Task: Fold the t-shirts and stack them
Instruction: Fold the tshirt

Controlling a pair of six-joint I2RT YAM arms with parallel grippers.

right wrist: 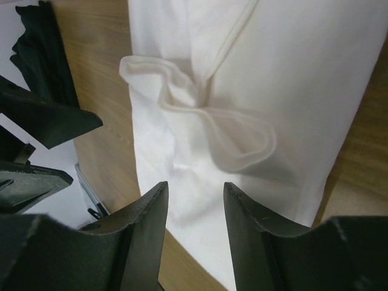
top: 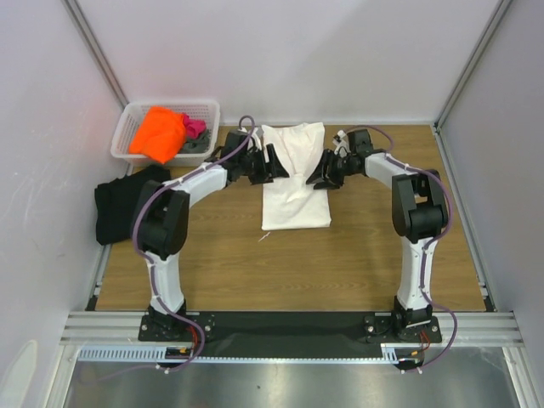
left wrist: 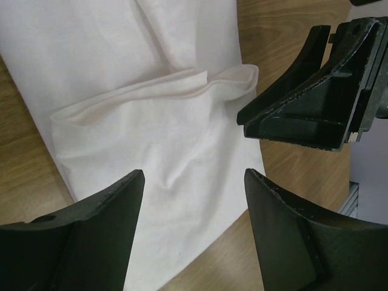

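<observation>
A white t-shirt (top: 296, 200) lies folded into a long strip on the wooden table, with a rumpled fold across its middle (left wrist: 182, 91) (right wrist: 230, 139). My left gripper (top: 276, 166) (left wrist: 194, 182) hovers at the shirt's left edge, open, with nothing between its fingers. Facing it from the right edge, my right gripper (top: 313, 177) (right wrist: 195, 194) also stands open and empty over the cloth. A black t-shirt (top: 119, 204) (right wrist: 42, 48) lies at the table's left edge. Orange (top: 159, 132), pink (top: 195, 127) and grey (top: 197, 146) t-shirts sit in the basket.
The white lattice basket (top: 127, 127) stands at the back left corner. White walls and aluminium posts close in the table on three sides. Bare wood (top: 289, 272) shows between the white shirt and the arm bases.
</observation>
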